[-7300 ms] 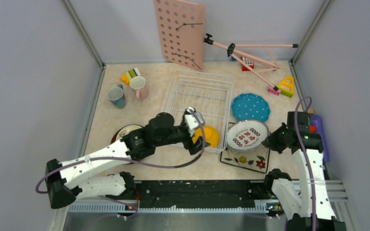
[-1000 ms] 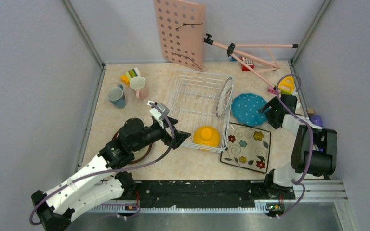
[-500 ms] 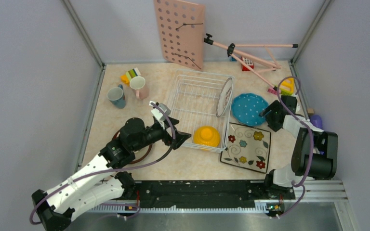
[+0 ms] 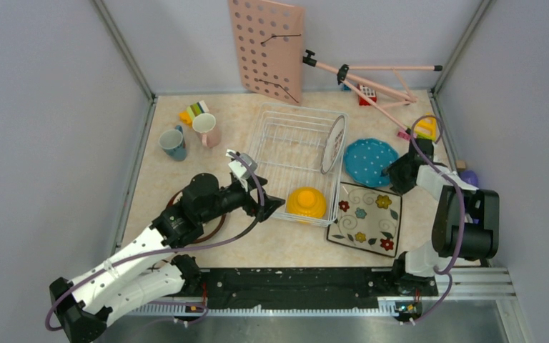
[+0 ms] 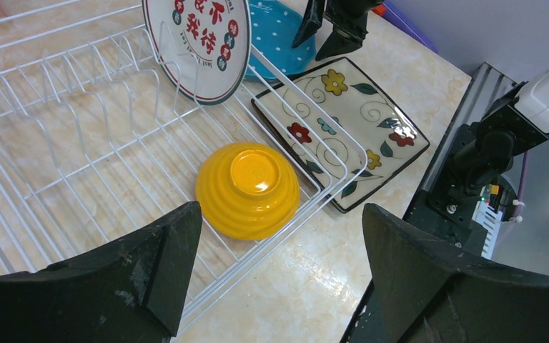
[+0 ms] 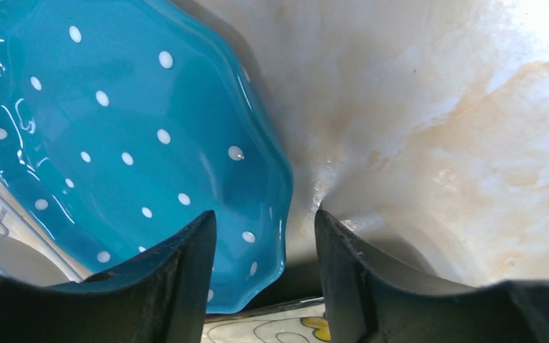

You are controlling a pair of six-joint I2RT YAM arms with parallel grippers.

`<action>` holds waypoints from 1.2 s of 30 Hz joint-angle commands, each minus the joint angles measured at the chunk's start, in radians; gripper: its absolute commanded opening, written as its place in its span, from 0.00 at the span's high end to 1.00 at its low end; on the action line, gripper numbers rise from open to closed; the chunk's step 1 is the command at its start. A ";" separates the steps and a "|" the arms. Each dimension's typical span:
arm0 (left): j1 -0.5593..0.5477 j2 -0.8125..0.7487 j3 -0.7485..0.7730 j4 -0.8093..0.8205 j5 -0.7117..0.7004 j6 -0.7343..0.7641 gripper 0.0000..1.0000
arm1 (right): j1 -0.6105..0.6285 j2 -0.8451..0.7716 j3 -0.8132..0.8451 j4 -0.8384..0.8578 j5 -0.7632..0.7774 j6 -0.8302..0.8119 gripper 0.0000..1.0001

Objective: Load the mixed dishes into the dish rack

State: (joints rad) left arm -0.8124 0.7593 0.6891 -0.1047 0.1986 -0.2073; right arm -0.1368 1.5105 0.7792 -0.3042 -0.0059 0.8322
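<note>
The white wire dish rack (image 4: 294,146) (image 5: 78,143) holds an upturned yellow bowl (image 4: 307,202) (image 5: 247,187) at its near right corner. A round white patterned plate (image 4: 334,143) (image 5: 196,44) stands upright along its right side. My left gripper (image 4: 268,205) (image 5: 280,236) hangs open and empty just left of the bowl. My right gripper (image 4: 397,171) (image 6: 264,236) straddles the near right rim of the teal dotted plate (image 4: 368,158) (image 6: 129,136), jaws apart, a gap showing beside the rim. The square flowered plate (image 4: 366,218) (image 5: 343,128) lies flat. Teal mug (image 4: 173,143) and pink mug (image 4: 206,129) stand far left. The brown-rimmed plate (image 4: 218,227) lies mostly under the left arm.
A pink pegboard (image 4: 266,46) leans on the back wall, and a pink tripod (image 4: 372,82) lies beside it. Toy blocks sit at the back left (image 4: 194,111) and back right (image 4: 424,127). A purple object (image 4: 470,177) lies by the right wall.
My right gripper has opened and slid closer over the teal plate's rim. The left gripper has drifted away from the bowl, still open.
</note>
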 commanded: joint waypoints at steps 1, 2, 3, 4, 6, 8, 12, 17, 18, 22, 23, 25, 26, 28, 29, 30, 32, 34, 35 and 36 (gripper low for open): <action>0.001 0.006 0.053 0.028 0.018 0.034 0.13 | 0.016 0.051 -0.011 -0.089 -0.038 0.013 0.52; 0.002 0.004 0.060 0.021 0.015 0.041 0.13 | 0.016 0.048 -0.003 -0.099 -0.038 0.006 0.59; 0.002 0.002 0.067 0.016 0.012 0.051 0.13 | 0.016 0.041 0.005 -0.113 -0.037 0.001 0.69; 0.002 -0.001 0.071 0.012 0.009 0.060 0.13 | 0.016 0.032 0.013 -0.126 -0.035 -0.004 0.90; 0.001 0.004 0.085 0.006 0.003 0.073 0.13 | 0.014 0.011 0.028 -0.155 -0.034 -0.007 1.00; 0.002 0.016 0.101 -0.001 -0.002 0.077 0.13 | 0.014 -0.011 0.043 -0.186 -0.030 -0.009 1.00; 0.001 0.042 0.109 0.035 0.031 0.076 0.16 | 0.014 -0.071 0.078 -0.258 -0.005 -0.004 1.00; -0.010 0.092 0.120 0.087 0.049 0.104 0.19 | 0.006 -0.136 0.133 -0.337 0.022 0.012 1.00; -0.020 0.107 0.141 0.067 0.041 0.126 0.19 | 0.003 -0.151 0.142 -0.348 0.020 0.014 1.00; -0.055 0.135 0.189 0.037 0.008 0.212 0.19 | -0.008 -0.192 0.172 -0.380 0.009 0.020 1.00; -0.062 0.134 0.198 0.035 -0.001 0.239 0.19 | -0.011 -0.203 0.179 -0.385 0.009 0.020 1.00; -0.069 0.134 0.212 0.031 -0.014 0.270 0.16 | -0.014 -0.220 0.195 -0.401 -0.015 0.022 1.00; -0.071 0.137 0.221 0.030 -0.019 0.287 0.14 | -0.016 -0.229 0.201 -0.412 -0.022 0.025 1.00; -0.076 0.151 0.239 0.034 -0.013 0.322 0.12 | -0.019 -0.242 0.209 -0.423 -0.040 0.026 1.00; -0.082 0.163 0.249 0.038 -0.008 0.341 0.11 | -0.020 -0.249 0.213 -0.427 -0.051 0.027 1.00; -0.090 0.179 0.256 0.048 -0.009 0.357 0.09 | -0.022 -0.255 0.214 -0.433 -0.063 0.030 1.00; -0.118 0.223 0.282 0.063 -0.010 0.401 0.02 | -0.027 -0.264 0.214 -0.446 -0.089 0.035 1.00; -0.166 0.281 0.327 0.064 -0.035 0.465 0.02 | -0.030 -0.270 0.212 -0.458 -0.114 0.035 1.00; -0.193 0.316 0.350 0.064 -0.053 0.499 0.01 | -0.032 -0.273 0.212 -0.466 -0.123 0.036 1.00; -0.222 0.351 0.377 0.062 -0.064 0.539 0.02 | -0.032 -0.277 0.213 -0.471 -0.130 0.036 1.00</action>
State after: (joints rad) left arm -0.9512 1.0115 0.9691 -0.0872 0.1753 0.1696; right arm -0.1570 1.3003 0.9184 -0.8021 -0.0360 0.8494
